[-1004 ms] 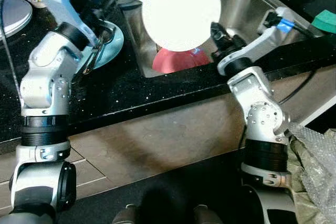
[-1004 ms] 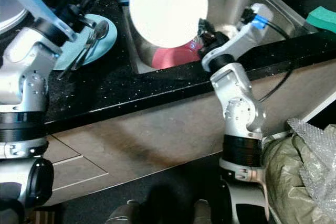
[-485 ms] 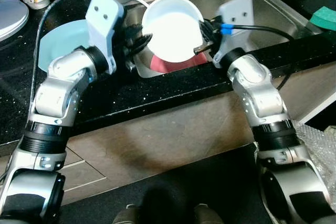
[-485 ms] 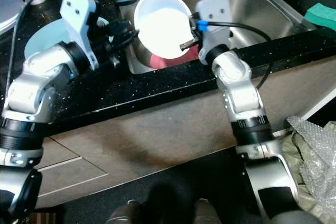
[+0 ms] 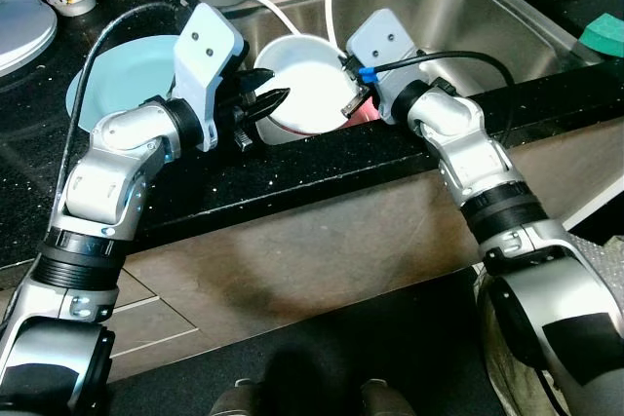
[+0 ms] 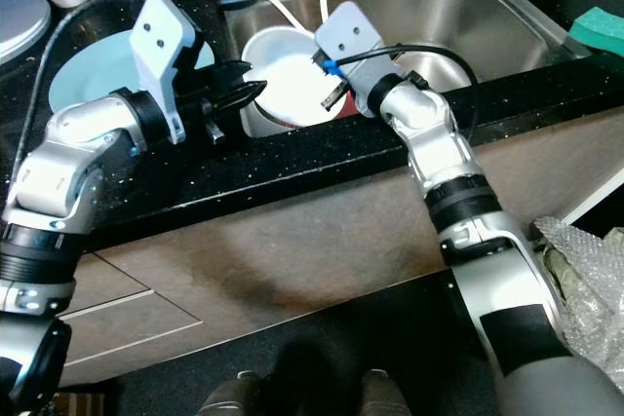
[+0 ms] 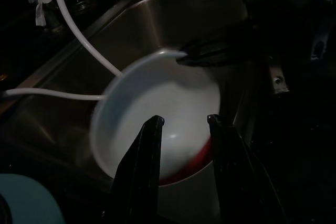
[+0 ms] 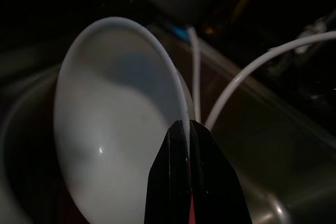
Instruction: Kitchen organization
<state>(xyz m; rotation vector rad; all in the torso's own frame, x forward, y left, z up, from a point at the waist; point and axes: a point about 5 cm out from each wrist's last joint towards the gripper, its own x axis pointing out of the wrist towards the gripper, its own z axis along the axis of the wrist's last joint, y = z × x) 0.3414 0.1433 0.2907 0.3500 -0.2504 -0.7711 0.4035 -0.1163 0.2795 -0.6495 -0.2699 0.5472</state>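
The right gripper (image 8: 181, 129) is pinching the white bowl (image 5: 307, 85) by its rim at upper centre, apparently lowering it into the sink (image 5: 468, 7), while the left gripper (image 7: 184, 129), fingers slightly parted and empty, is hovering beside it; release likely follows.

Red dish (image 5: 363, 114) mostly hidden beneath white bowl (image 5: 307, 94), light blue plate (image 5: 122, 75) partly covered by left arm, green sponge (image 5: 606, 34) cut off at frame edge, wrist views dark.
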